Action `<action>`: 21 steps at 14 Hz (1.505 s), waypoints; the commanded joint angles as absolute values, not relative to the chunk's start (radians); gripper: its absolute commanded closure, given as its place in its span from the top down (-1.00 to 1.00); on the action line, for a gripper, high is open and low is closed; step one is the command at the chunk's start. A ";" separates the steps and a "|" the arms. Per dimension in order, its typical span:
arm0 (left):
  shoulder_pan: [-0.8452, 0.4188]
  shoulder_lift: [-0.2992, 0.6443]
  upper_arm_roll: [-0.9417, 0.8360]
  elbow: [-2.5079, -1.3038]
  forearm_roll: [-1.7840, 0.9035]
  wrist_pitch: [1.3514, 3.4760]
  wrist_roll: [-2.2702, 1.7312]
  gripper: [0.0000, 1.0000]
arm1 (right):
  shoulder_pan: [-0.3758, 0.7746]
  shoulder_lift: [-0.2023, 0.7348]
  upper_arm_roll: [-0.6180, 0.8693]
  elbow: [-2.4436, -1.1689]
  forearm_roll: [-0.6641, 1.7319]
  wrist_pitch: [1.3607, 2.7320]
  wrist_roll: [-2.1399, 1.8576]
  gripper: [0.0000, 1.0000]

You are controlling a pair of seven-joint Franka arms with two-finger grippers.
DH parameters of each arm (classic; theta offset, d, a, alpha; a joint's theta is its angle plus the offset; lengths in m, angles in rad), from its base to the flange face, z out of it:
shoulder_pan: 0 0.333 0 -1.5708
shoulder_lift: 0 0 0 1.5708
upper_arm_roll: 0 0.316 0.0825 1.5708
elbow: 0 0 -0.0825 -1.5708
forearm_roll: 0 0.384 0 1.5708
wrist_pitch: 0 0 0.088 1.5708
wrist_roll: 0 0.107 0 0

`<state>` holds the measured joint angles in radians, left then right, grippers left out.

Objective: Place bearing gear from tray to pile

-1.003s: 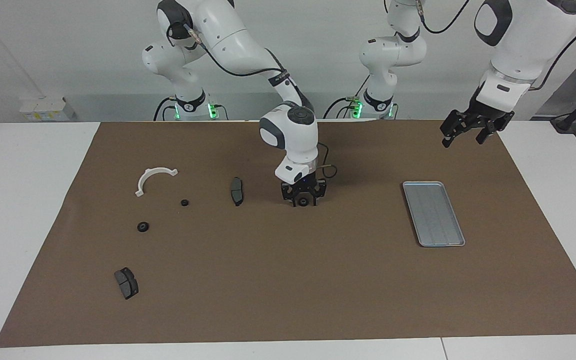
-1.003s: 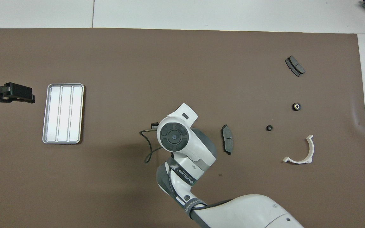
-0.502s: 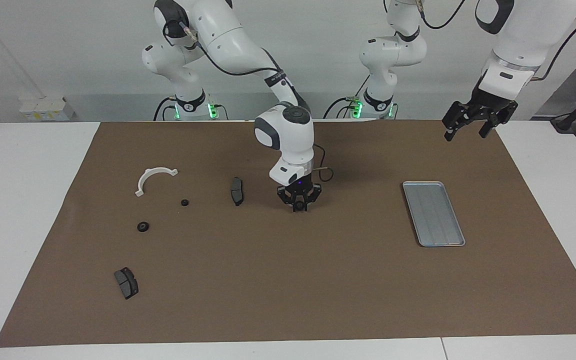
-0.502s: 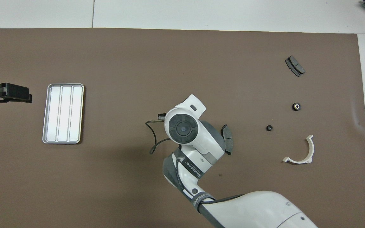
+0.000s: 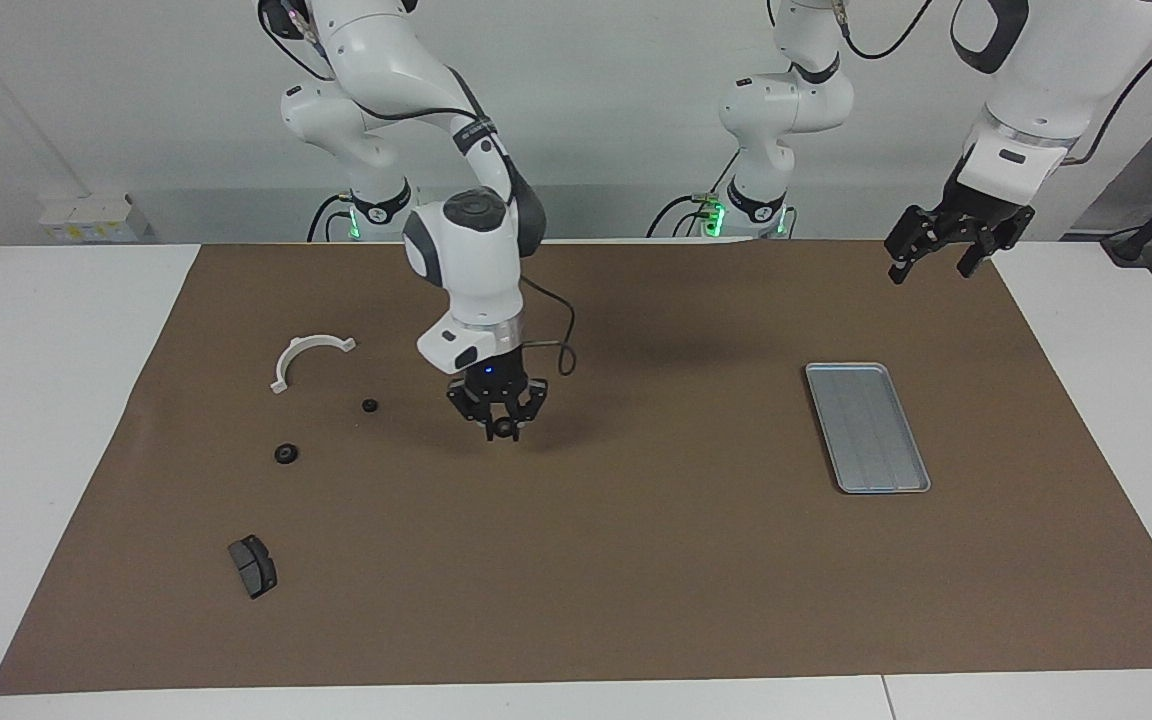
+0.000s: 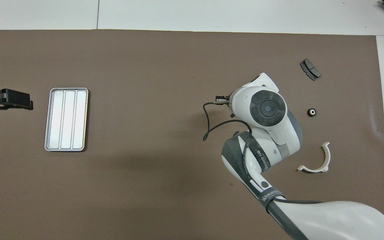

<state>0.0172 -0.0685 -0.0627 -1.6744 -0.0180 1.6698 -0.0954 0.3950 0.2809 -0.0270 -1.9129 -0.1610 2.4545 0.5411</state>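
My right gripper [image 5: 502, 427] is shut on a small dark round bearing gear [image 5: 504, 431] and holds it low over the mat at the pile's edge. In the overhead view its wrist [image 6: 268, 108] hides the gripper and the gear. The pile holds a white half-ring bracket [image 5: 308, 356] [image 6: 316, 160], a dark brake pad [image 5: 253, 565] [image 6: 310, 69] and two small black gears [image 5: 369, 405] [image 5: 285, 453]. The second brake pad is hidden by the right arm. The silver tray [image 5: 866, 427] [image 6: 66, 119] lies bare toward the left arm's end. My left gripper [image 5: 936, 262] [image 6: 28, 101] waits open, raised beside the tray.
A brown mat [image 5: 636, 560] covers the table's middle, with white tabletop [image 5: 46, 420] around it. One of the small black gears shows in the overhead view [image 6: 312, 112]; the other is under the right arm there.
My right gripper has carried the bearing gear from the mat's middle toward the pile and its arm now hides the second brake pad. The left gripper has risen a little and stopped.
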 commanded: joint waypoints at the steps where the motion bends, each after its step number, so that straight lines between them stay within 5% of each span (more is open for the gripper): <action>1: 0.023 -0.101 -0.064 -1.707 0.000 1.660 -0.091 1.00 | 0.289 0.248 -0.009 -1.962 -0.180 2.459 0.418 -0.98; 8: 0.023 -0.101 -0.061 -1.707 0.000 1.657 -0.095 1.00 | 0.080 0.330 -0.008 -1.970 -0.166 2.500 0.224 -0.88; 11: 0.025 -0.101 -0.061 -1.707 0.000 1.657 -0.095 1.00 | 0.069 0.414 -0.006 -1.947 -0.167 2.615 0.227 -0.67; 12: 0.025 -0.101 -0.061 -1.707 -0.002 1.657 -0.097 1.00 | 0.069 0.417 -0.005 -1.936 -0.166 2.611 0.229 -0.13; 13: 0.025 -0.101 -0.061 -1.707 0.000 1.657 -0.095 1.00 | 0.069 0.416 -0.003 -1.930 -0.166 2.603 0.229 0.95; 21: 0.023 -0.101 -0.061 -1.707 0.000 1.657 -0.095 1.00 | 0.077 0.106 -0.003 -1.934 -0.077 2.225 0.224 1.00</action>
